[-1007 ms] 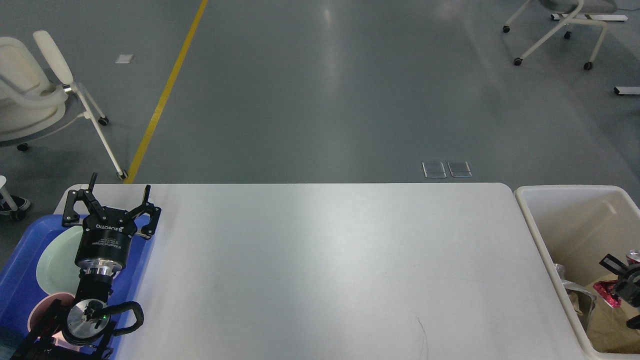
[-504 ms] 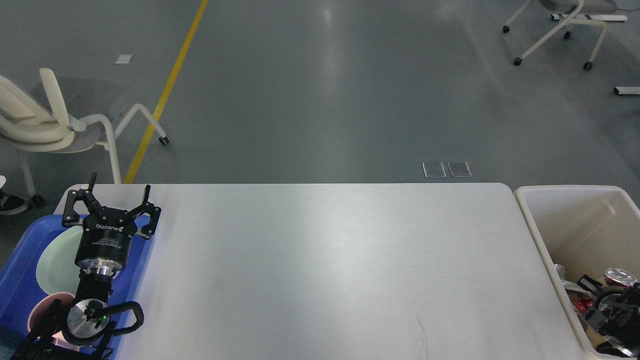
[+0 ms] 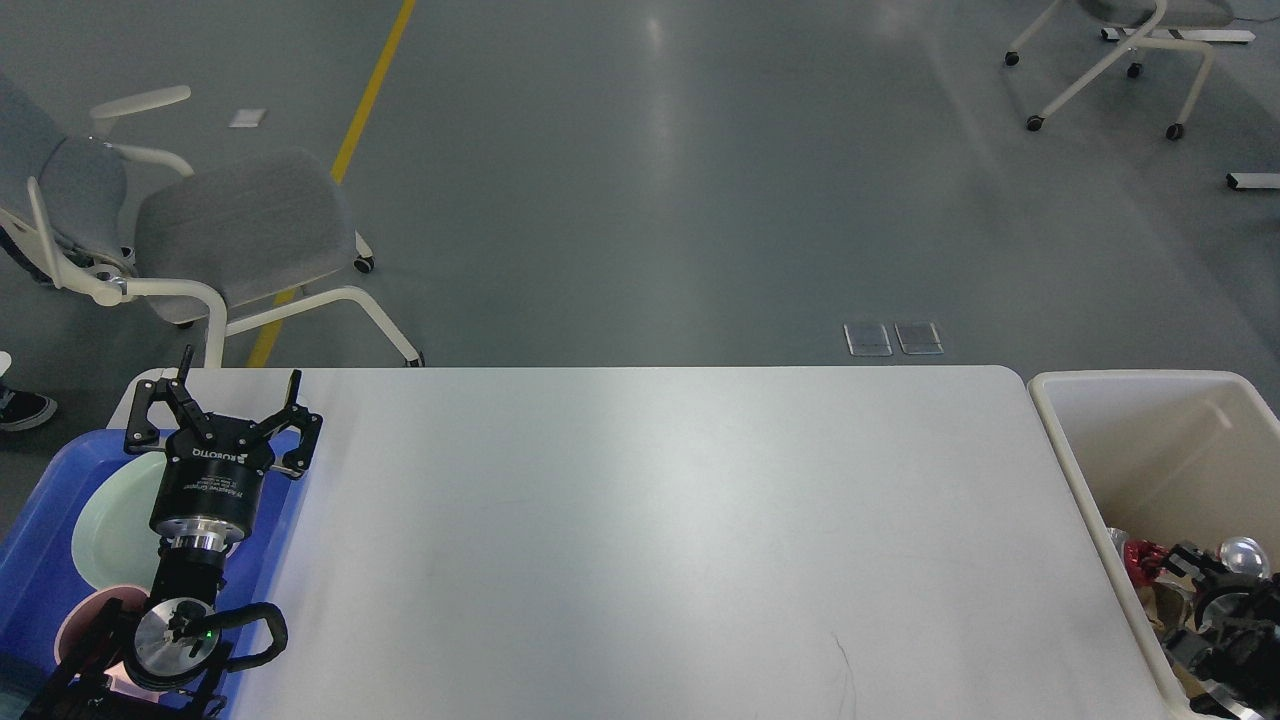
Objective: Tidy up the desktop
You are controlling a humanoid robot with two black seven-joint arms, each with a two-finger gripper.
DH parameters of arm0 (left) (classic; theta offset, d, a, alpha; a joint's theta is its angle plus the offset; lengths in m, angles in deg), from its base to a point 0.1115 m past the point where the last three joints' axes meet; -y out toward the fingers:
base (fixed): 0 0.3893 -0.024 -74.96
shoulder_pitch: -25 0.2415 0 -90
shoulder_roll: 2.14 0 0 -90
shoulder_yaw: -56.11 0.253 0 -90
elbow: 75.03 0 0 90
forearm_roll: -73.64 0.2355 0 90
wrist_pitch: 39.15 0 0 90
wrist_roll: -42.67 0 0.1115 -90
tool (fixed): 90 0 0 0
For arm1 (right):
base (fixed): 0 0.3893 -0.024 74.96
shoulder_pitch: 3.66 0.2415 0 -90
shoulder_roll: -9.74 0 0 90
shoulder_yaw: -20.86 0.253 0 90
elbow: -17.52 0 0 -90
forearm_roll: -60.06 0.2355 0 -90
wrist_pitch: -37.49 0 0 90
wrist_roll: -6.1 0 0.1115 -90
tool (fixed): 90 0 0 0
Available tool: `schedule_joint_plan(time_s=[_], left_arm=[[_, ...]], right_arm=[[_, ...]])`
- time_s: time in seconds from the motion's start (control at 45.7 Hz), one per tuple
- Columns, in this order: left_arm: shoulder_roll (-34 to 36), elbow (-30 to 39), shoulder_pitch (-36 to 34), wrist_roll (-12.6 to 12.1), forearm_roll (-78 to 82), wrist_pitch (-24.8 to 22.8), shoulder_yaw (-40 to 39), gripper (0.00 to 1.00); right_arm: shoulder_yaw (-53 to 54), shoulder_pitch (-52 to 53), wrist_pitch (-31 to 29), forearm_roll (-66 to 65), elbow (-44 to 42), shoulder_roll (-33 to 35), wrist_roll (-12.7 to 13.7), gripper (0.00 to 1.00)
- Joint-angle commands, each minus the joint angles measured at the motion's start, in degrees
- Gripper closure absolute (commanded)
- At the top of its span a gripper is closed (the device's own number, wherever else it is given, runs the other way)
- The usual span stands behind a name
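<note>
The desktop (image 3: 650,520) is a wide white tabletop with rounded corners, and its surface is bare apart from a faint dark scratch near the front. My left gripper (image 3: 240,365) stands open at the table's far left, its fingers spread over the back edge of a blue tray (image 3: 35,545), with nothing between them. My right gripper (image 3: 1205,600) is low inside the cream bin (image 3: 1150,440) at the right, dark and partly cut off, among a red wrapper (image 3: 1140,558) and a silver can (image 3: 1243,556). Its fingers cannot be told apart.
The blue tray holds a pale green plate (image 3: 110,520) and a pink cup (image 3: 78,622). A grey-seated chair (image 3: 240,220) stands on the floor just behind the table's far left corner. Another chair (image 3: 1110,60) is far back right.
The chair behind the left corner has turned and rolled closer, its grey seat now showing. My right gripper has shifted left and lower inside the bin. The left arm has not moved.
</note>
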Motion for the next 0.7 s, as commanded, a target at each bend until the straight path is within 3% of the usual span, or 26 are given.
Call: schedule_joint_plan(time_s=[0.0, 0.219, 0.35, 0.46, 0.679], left_arm=[[0.01, 0.04, 0.0, 0.07, 0.0, -0.02, 0.0, 0.04], [0.01, -0.05, 0.0, -0.01, 0.0, -0.01, 0.0, 0.04], [0.01, -0.05, 0.0, -0.01, 0.0, -0.02, 0.0, 0.04], [-0.08, 0.04, 0.0, -0.01, 0.0, 0.07, 0.0, 0.04], [0.01, -0.05, 0.0, -0.01, 0.0, -0.02, 0.0, 0.04]], right_arm=[[0.0, -0.01, 0.02, -0.02, -0.03, 0.04, -0.17, 0.0], [1.4, 0.86, -0.33, 0.25, 0.14, 0.74, -0.87, 0.0], [8.42, 4.81, -2.34, 0.25, 0.32, 2.5, -1.13, 0.0], [20.62, 9.91, -5.77, 0.33, 1.46, 6.19, -2.72, 0.0], [57.71, 16.68, -7.27, -1.42, 6.02, 8.12, -2.37, 0.0]])
